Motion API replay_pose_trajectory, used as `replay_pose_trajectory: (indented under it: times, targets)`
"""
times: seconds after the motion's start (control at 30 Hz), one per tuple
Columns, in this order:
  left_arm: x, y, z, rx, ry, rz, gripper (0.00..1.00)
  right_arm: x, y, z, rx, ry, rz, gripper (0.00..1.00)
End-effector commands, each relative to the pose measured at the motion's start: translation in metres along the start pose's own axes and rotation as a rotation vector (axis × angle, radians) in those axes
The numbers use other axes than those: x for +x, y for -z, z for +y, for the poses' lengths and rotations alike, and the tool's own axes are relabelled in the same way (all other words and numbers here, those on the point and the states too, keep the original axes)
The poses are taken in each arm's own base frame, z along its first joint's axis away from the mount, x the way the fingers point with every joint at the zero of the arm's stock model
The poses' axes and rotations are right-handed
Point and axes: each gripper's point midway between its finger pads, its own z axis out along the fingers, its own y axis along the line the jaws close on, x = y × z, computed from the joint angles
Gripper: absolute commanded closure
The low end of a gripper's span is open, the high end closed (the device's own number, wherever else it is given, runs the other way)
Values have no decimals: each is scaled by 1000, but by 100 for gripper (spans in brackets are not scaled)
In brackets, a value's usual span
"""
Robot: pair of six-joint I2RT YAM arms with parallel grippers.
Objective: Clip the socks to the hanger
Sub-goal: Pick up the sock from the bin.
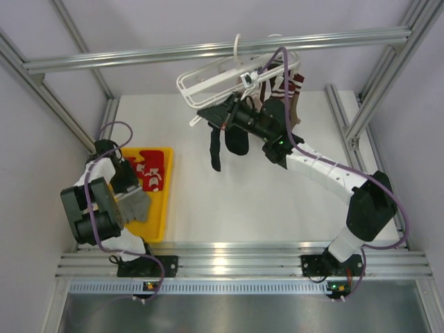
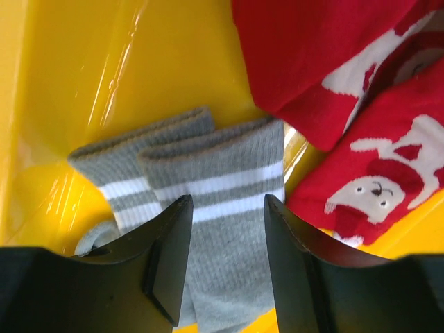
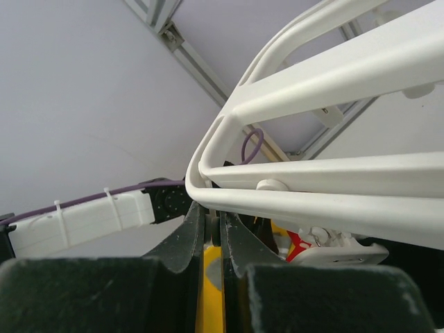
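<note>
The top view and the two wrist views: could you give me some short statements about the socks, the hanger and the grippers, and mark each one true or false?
1. The grey socks lie in the yellow tray. True.
2. The red socks hang from the hanger. False: they lie in the tray, beside the grey socks.
3. The left gripper is open over the grey socks. True.
4. The right gripper is wide open. False: it is shut, right at the hanger's rim.
5. Dark socks hang from the hanger. True.
</note>
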Motion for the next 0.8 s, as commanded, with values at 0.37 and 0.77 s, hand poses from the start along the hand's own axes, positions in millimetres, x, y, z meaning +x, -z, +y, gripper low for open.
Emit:
replay_pose_trajectory:
  times: [0.37, 0.77]
  targets:
    - [-28, -27, -2, -102, -30, -16, 74, -18, 1, -16, 0, -14, -54, 100]
    - [-42, 85, -40, 129, -136, -200, 100, -22, 1, -4, -18, -14, -49, 100]
